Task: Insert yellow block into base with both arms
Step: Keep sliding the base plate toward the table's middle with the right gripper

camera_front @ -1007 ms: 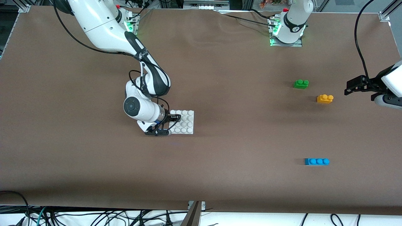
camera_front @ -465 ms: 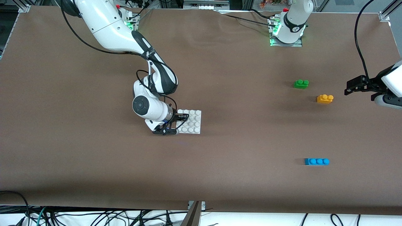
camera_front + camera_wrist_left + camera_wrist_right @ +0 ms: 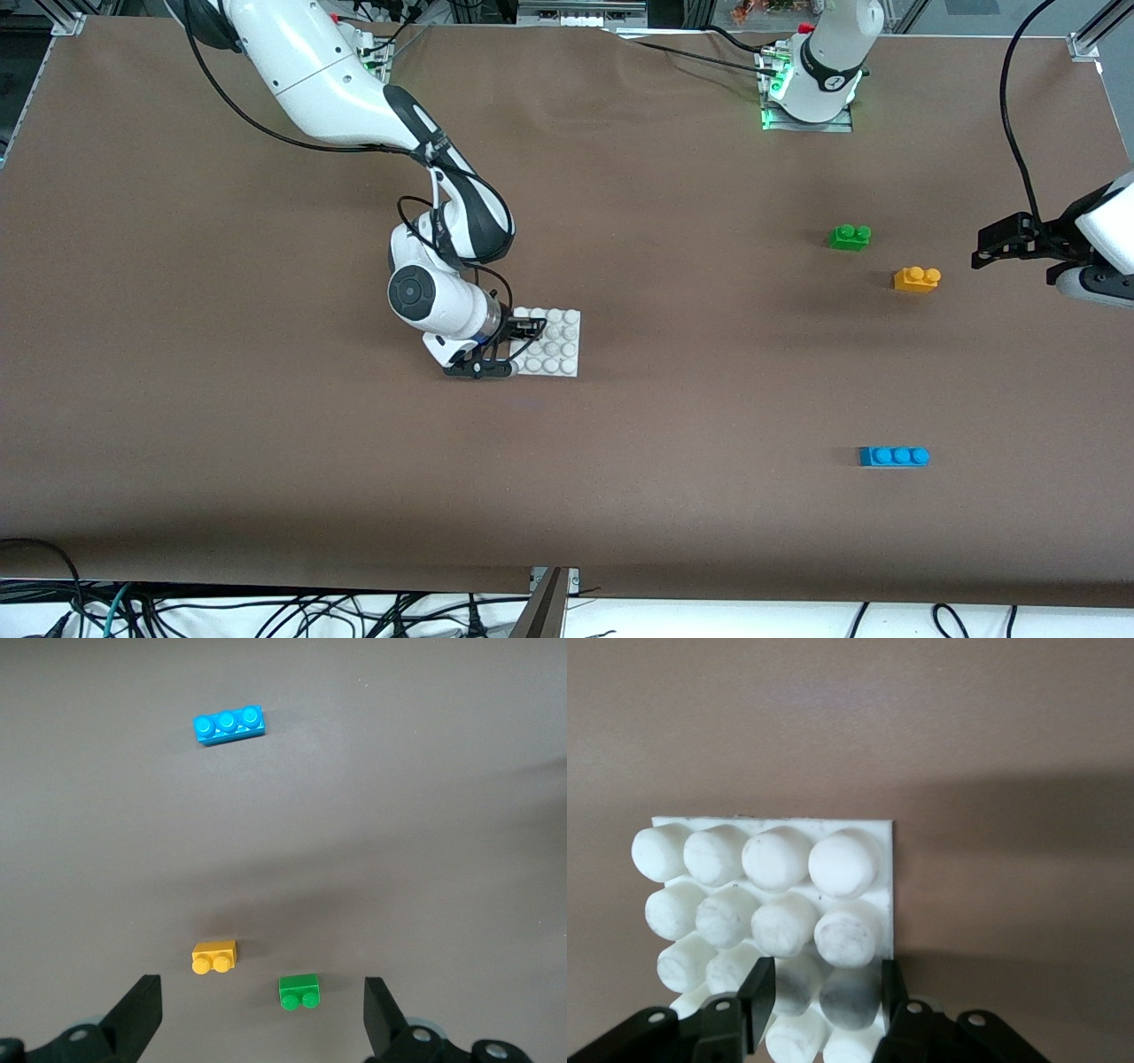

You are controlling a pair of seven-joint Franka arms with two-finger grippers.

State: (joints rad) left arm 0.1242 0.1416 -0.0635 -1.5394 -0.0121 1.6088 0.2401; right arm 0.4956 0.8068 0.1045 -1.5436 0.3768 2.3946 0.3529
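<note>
Near the middle of the brown table (image 3: 266, 425), the flat square white plastic base (image 3: 558, 346) with its grid of round studs lies flat, and the right gripper (image 3: 518, 346) is clamped on its edge toward the right arm's end, fingers (image 3: 757, 992) closed around studs there. Well apart, toward the left arm's end, the small orange-yellow two-stud block (image 3: 917, 279) sits on the table beside a green two-stud brick (image 3: 850, 237), with a longer blue three-stud brick (image 3: 894, 456) nearer the front camera. The left gripper (image 3: 983, 248) waits high above the table, well away from the yellow block, fingers (image 3: 137, 1014) spread wide and holding nothing.
</note>
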